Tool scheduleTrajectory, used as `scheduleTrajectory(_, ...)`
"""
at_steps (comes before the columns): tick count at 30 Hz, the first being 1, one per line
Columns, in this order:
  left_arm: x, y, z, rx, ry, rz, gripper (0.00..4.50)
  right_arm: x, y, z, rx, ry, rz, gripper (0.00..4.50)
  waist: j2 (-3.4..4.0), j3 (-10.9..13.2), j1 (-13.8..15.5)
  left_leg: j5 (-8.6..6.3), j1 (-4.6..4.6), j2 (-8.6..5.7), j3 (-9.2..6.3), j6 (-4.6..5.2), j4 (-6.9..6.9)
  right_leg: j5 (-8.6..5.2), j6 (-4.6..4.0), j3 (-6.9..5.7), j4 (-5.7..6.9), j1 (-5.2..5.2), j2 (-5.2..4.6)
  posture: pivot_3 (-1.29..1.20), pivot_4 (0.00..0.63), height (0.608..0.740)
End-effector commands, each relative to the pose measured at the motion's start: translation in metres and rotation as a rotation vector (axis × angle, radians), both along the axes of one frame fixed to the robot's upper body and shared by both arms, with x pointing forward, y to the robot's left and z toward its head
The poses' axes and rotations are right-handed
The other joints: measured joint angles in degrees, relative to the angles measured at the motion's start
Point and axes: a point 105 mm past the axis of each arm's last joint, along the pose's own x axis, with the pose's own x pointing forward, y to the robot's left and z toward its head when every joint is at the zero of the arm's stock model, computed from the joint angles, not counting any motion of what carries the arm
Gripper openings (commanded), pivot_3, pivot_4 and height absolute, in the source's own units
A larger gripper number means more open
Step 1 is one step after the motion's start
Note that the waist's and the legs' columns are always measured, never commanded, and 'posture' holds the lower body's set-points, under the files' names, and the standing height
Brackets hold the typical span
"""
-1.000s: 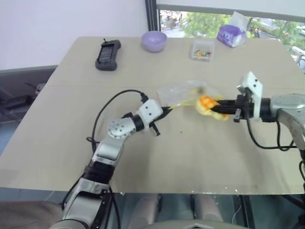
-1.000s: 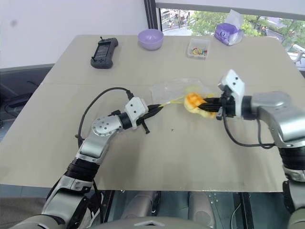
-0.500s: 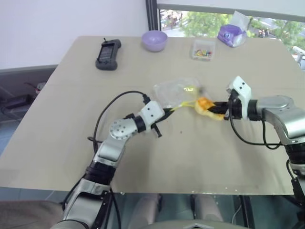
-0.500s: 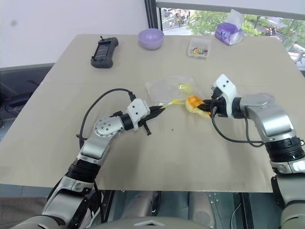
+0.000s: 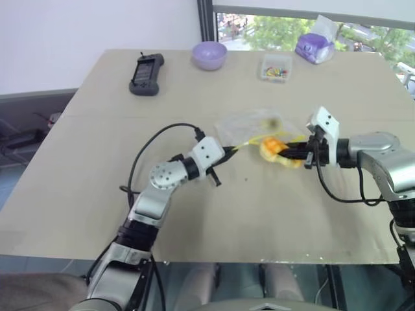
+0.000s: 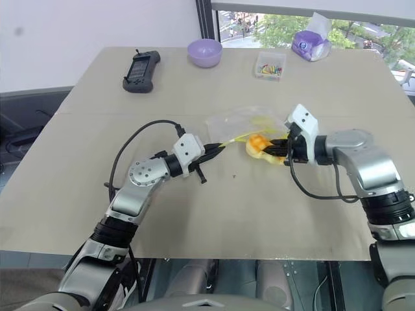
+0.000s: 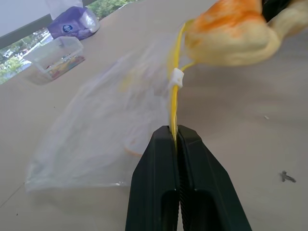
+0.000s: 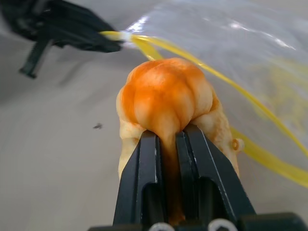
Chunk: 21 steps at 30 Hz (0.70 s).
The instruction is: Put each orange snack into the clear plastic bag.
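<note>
1. The left gripper (image 5: 228, 150), with its two black fingers pressed tight together, pinches the long yellow seal strip of the clear plastic bag (image 5: 249, 123). It sits nearer the robot than the bag, just beside the bag's near corner.
2. The clear plastic bag is crinkly and see-through. It is held up by its yellow strip over the big tan table (image 5: 97, 194), near the middle. Its yellow strip rises from the left gripper toward the snack, and a small white slider (image 7: 177, 77) sits on the strip.
3. The round yellow-orange snack bun (image 6: 258, 146) is at the bag's near edge, right by the yellow strip. It is touching the strip. I cannot tell if any of it is inside the bag yet.
4. The right gripper (image 6: 275, 149) squeezes the snack between its two black fingers. The soft bun bulges out around them. This gripper comes at the bag from the robot's right side.
5. Farther off than the bag, near the far edge of the table, stands a small clear box of colourful bits (image 5: 275, 67).
6. Left of that box, well apart from the bag, sits a round lilac bowl (image 5: 209, 55).
7. Farther left still lies a black handheld device (image 5: 146, 73).
8. Beyond the clear box, at the far edge by the window, rests a purple-and-white wrapped packet (image 5: 316, 46).
</note>
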Motion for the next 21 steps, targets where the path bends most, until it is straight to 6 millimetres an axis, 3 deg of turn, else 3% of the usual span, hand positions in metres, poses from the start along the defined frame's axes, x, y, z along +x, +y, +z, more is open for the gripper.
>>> scheduleTrajectory(1, -0.005, -0.007, 0.013, -0.013, -0.053, -0.041, 0.0, 0.01, -0.005, 0.015, 0.037, -0.022, -0.073, 0.08, 0.0, 0.0, 0.0, 0.0, -0.01, 0.0, 0.0, 0.0, 0.0, 0.0, 0.0, 0.0, -0.01, 0.0, 0.0, 0.0, 0.15, 0.74)
scheduleTrajectory(12, -0.011, -0.012, 0.006, 0.025, -0.058, -0.103, 0.0, 0.027, -0.005, 0.015, 0.207, 0.158, -0.226, 0.08, 0.0, 0.0, -0.08, 0.0, -0.04, 0.0, 0.0, 0.0, 0.0, 0.0, 0.0, 0.0, -0.01, -0.02, -0.01, 0.0, 0.15, 0.74)
scheduleTrajectory(16, -0.011, -0.014, 0.007, 0.033, -0.066, -0.117, 0.0, 0.035, -0.014, 0.007, 0.127, 0.256, -0.347, 0.08, 0.01, 0.0, -0.11, 0.0, -0.04, 0.0, -0.01, 0.0, 0.0, 0.0, 0.0, 0.0, 0.0, -0.03, -0.01, 0.0, 0.15, 0.74)
scheduleTrajectory(21, -0.012, -0.015, 0.005, 0.042, -0.068, -0.133, 0.0, 0.038, -0.003, 0.028, 0.235, 0.371, -0.366, 0.08, 0.03, -0.01, -0.26, 0.0, -0.13, -0.01, -0.01, 0.0, -0.01, 0.0, -0.01, 0.01, 0.02, -0.15, 0.0, 0.0, 0.15, 0.74)
